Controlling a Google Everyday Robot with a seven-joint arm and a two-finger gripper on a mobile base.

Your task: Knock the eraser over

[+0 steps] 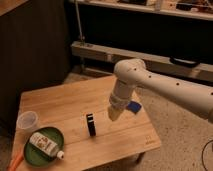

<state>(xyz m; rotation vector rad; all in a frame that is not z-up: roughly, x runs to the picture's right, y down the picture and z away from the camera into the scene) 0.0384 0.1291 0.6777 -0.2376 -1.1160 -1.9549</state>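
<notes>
**Eraser stands as robot hand holds still.** The eraser [90,125] is pictured upright on its narrow end, near the middle of the wooden bench [60,102] and towards the front edge, not yet toppled. The robot's hand [113,115] is held just right of the eraser in the view, pointed down at the bench and apart from the block. The hand is clenched.

A small blue object [134,106] is seen farther right of the eraser, partly hidden behind the white arm [150,80]. A green plate [59,134] lies left of the eraser and nearer the front, with a white labelled bottle [45,145] on its side in it. A clear plastic cup [27,120] stands well to the eraser's left.

Several risks are judged to remain:
- **A miss:** a sideways sweep could pass beside or over the slim block if the hand is carried too high.
- **A slide:** the eraser could be pushed along upright rather than tipped if it is struck low.
- **A hard hit:** the block could be sent skidding to the plate or over the near bench edge.
- **A stray nudge:** the blue object could be moved by the wrist if the arm is swung back first.
</notes>
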